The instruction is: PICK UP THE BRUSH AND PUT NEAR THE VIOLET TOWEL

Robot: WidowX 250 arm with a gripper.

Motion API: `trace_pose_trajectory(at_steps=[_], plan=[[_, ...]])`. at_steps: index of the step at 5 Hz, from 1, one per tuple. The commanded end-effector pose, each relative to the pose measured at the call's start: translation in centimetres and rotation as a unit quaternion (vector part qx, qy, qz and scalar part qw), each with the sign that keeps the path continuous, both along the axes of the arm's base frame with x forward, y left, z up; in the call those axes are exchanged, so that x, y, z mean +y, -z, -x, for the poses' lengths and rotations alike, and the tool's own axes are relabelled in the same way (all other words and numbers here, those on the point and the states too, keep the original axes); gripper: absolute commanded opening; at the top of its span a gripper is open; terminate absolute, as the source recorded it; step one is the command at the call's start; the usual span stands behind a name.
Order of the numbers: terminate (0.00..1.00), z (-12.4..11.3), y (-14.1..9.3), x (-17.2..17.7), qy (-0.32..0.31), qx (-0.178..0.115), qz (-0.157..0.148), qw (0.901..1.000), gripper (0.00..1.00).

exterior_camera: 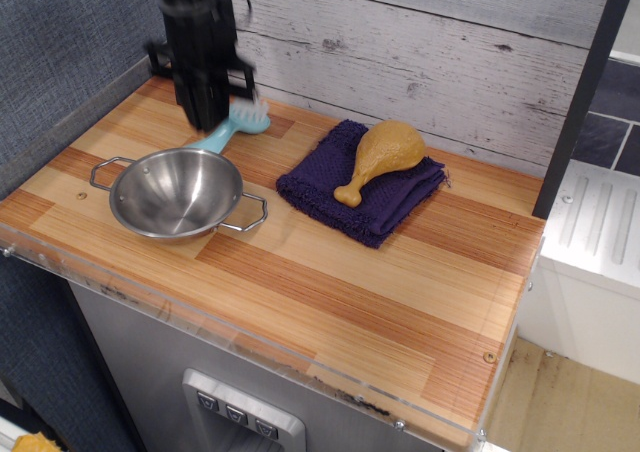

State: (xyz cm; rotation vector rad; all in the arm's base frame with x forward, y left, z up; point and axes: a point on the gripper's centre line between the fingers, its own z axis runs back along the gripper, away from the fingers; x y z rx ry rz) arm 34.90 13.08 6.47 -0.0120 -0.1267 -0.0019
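The light-blue brush (243, 123) lies on the counter at the back left, with its white bristles to the right and its handle running down-left toward the bowl. My black gripper (205, 122) is blurred by motion and has let go of the brush's handle. The violet towel (318, 188) lies folded at the counter's middle back, a hand's width to the right of the brush.
A tan toy drumstick (385, 152) lies on the towel. A steel bowl (178, 192) with two handles stands just in front of the gripper. The wooden counter (380, 292) has a clear plastic front edge. A plank wall runs behind it.
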Motion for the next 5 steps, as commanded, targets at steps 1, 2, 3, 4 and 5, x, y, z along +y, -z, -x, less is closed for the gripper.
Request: trace_pose_trajectory(at_steps=[1, 2, 3, 4, 5], plan=[[0.0, 1.4, -4.0, 1.2, -0.014, -0.046, -0.01, 0.9988, 0.0], [0.0, 1.9, -3.4, 2.0, -0.025, -0.047, -0.008, 0.9986, 1.0], [0.0, 1.3, -1.6, 2.9, -0.002, -0.047, -0.013, 0.9988, 1.0], [0.0, 0.6, -0.4, 3.5, 0.013, -0.034, -0.021, 0.9991, 1.0], [0.0, -0.6, 0.7, 3.1, 0.031, -0.025, -0.02, 0.999, 1.0]])
